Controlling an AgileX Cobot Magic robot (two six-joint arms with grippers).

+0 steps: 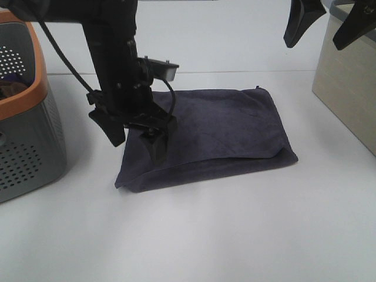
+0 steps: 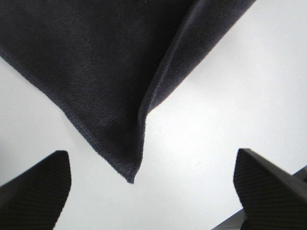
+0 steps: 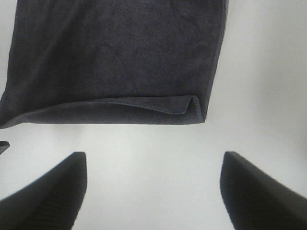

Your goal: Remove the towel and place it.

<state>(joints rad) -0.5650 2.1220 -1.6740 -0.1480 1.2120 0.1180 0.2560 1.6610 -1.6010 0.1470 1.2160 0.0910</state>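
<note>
Folded towel (image 1: 217, 132) flat on the table (image 1: 235, 235) (both grippers' jaws spread, empty), left gripper (image 1: 136, 136) just above its corner

High front view; wrist cameras above towel (image 1: 217, 132).

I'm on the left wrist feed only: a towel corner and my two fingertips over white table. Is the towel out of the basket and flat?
Observer: Yes. The towel lies folded on the table, apart from the basket at the far left of the high view.
Operator: Where's my gripper relative to it?
Observer: The left gripper is open, low over the towel's near-left part.
Operator: And the right arm?
Observer: The right gripper is open too, raised high at the top right, holding nothing.
Operator: Anything else nearby?
Observer: A beige box stands at the right edge, clear of the towel.
</note>
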